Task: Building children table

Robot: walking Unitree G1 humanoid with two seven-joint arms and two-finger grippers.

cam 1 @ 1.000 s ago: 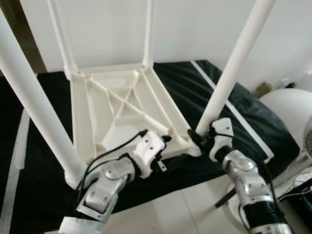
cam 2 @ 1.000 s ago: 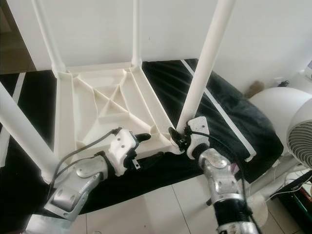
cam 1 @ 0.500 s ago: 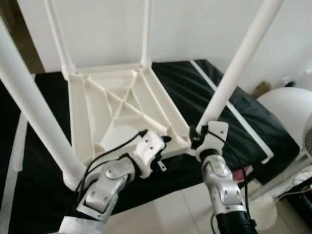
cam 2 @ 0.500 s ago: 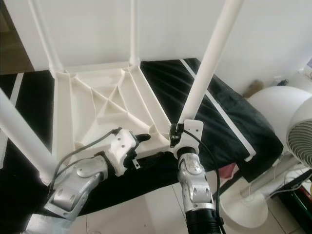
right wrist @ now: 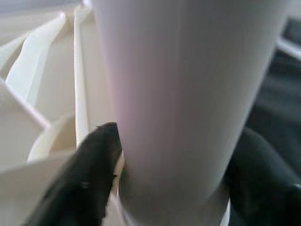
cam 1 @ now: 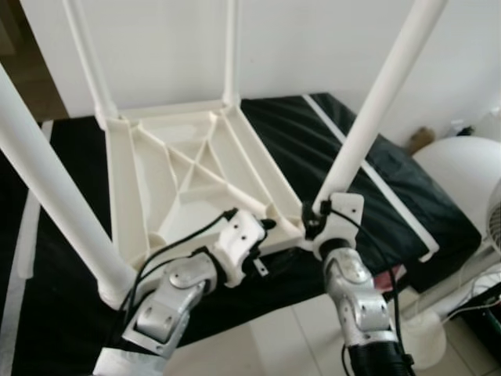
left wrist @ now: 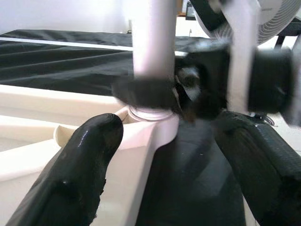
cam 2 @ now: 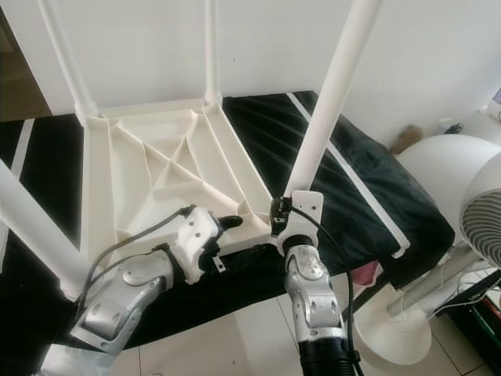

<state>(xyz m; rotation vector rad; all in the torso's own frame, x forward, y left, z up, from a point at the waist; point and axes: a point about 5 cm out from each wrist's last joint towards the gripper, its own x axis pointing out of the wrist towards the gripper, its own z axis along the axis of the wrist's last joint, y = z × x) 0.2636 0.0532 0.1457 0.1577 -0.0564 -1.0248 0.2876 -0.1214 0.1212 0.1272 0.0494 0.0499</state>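
Risk: the table leg [cam 1: 376, 110] is possibly sitting incompletely in its corner socket; sideways force from the right gripper [cam 1: 311, 225] could tilt or unseat it; that gripper is clamping the leg's base, fingers on both sides; the left gripper [cam 2: 232, 222], fingers spread, is bracing the upturned tabletop [cam 1: 188, 180] rim alongside.

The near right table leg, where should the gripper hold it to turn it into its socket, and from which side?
Grip the near right table leg low, just above its corner socket, coming from the robot's near side as the right gripper does. The round shaft fits between the fingers there, and a low grip likely limits wobble.
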